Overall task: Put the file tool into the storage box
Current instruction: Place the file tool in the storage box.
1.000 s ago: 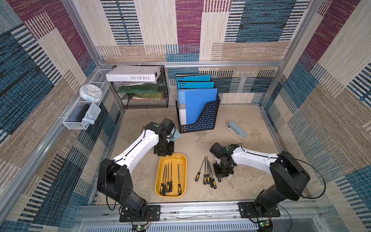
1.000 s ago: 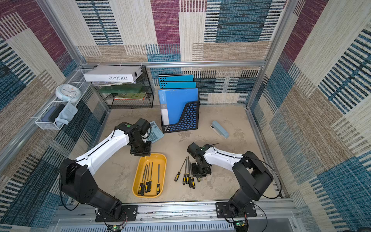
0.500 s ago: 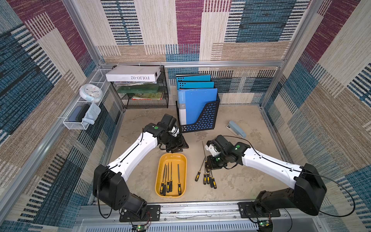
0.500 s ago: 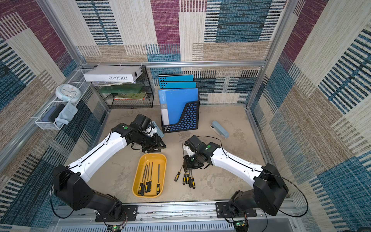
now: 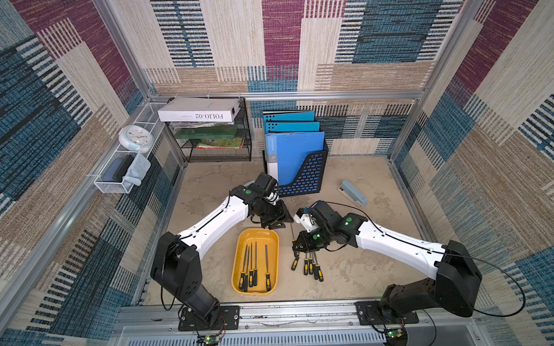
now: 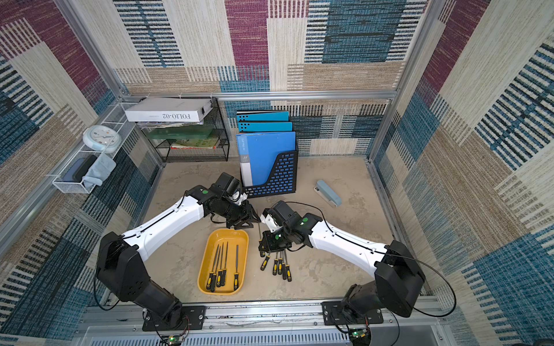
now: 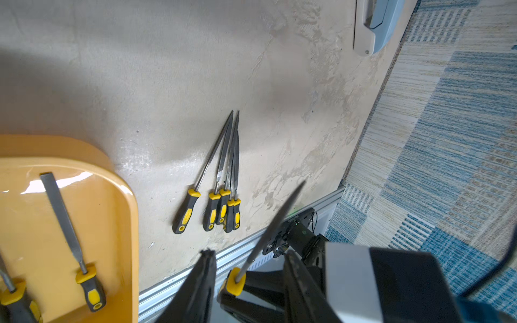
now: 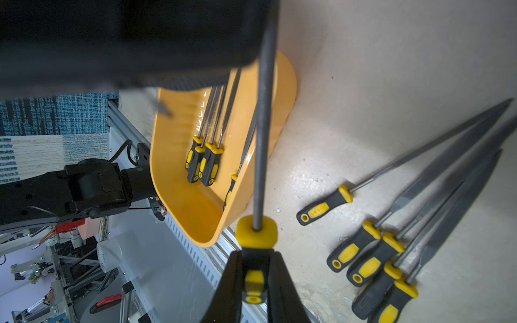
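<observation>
Files (image 5: 254, 263) lay five in the orange storage box (image 5: 257, 238), five loose files (image 5: 308, 266) on the table (image 5: 359, 269), while the right gripper (image 8: 255, 260) pinched one thin grey file tool (image 8: 259, 167) beside the box, the left gripper (image 7: 249, 257) standing apart.

Storage box (image 5: 257, 235): shallow orange-yellow tray, oblong with rounded corners. It sits flat on the desk (image 5: 344, 269) near the front edge, long side running front to back. Five files (image 5: 253, 266) lie inside, black-and-yellow handles toward the front, four bunched and one apart on the right.

One file (image 8: 261, 139), with a round grey shank, is held clear of the desk just beside the box's far right corner, outside it. The right gripper (image 8: 256, 257) is clamped on its handle.

Five files (image 7: 221, 201) lie on the desk right of the box, handles frontward, shanks converging.
</observation>
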`<state>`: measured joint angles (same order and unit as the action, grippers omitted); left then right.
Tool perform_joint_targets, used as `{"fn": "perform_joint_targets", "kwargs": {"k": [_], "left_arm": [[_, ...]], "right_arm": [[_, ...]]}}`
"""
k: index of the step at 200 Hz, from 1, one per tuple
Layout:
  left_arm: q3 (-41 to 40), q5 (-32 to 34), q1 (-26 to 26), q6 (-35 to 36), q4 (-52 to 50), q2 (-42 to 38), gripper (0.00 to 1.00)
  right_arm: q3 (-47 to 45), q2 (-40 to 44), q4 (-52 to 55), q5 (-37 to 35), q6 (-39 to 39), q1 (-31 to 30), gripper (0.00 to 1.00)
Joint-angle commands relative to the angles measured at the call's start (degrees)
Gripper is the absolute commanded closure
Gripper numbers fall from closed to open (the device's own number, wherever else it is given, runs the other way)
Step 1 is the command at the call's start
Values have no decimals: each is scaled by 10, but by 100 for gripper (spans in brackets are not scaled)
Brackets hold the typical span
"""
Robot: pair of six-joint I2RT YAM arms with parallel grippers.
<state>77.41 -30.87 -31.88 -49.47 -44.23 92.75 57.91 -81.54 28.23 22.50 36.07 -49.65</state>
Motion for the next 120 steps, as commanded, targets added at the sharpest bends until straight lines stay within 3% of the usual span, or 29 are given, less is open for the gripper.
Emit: {"fn": "perform_joint_targets", "kwargs": {"k": [1,21,49,58,66,93,120], "left_arm": [[6,18,-4,4,-2,10,59],[10,21,-6,9,-4,22,65],[27,27,-6,31,-31,39,95],[35,31,-5,45,-48,41,98],[37,32,-3,59,-60,39,98],[35,38,7,130,-118,27,98],[-8,106,11,191,-175,2,98]], "right_arm": [[0,-2,-22,14,11,-5,100],[1,-3,-32,23,16,-7,100],[6,-7,-36,34,19,-7,96],[10,-8,-34,30,21,-6,92],[13,-11,-26,26,23,-3,84],[39,-18,12,27,18,16,44],[58,-16,93,4,16,51,35]]}}
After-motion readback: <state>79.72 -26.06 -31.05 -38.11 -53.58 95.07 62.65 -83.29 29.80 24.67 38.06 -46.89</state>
